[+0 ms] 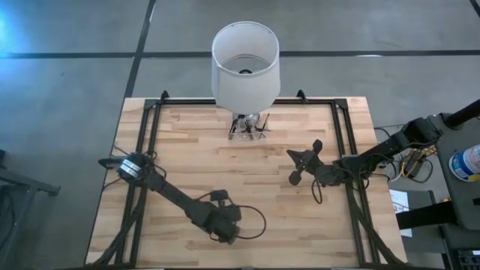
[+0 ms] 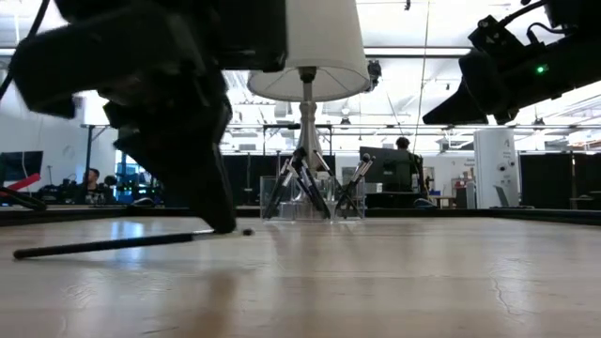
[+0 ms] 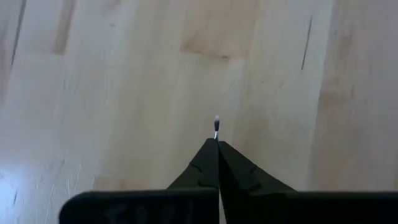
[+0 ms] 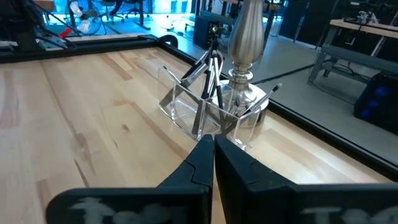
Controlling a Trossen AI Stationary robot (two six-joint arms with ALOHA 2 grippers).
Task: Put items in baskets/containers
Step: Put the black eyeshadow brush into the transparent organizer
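Observation:
My left gripper is low over the table's near middle and shut on a thin dark stick. In the low view the stick runs nearly level at the tabletop; whether it touches the wood I cannot tell. My right gripper hangs shut and empty above the table's right half, and its wrist view faces the clear holder. The holder stands at the lamp's foot by the far edge. Several dark sticks lean inside it. My left gripper pinches the stick between its two shut fingers, close to one end. Only the short silvery tip pokes out past the fingertips in the wrist view. In the low view the fingers come down from above, and the long dark part trails away at table height.
A lamp with a large white shade and a metal stem stands at the far edge, right behind the holder. A dark frame runs along the table's sides. Bare wood lies between the two grippers and the holder.

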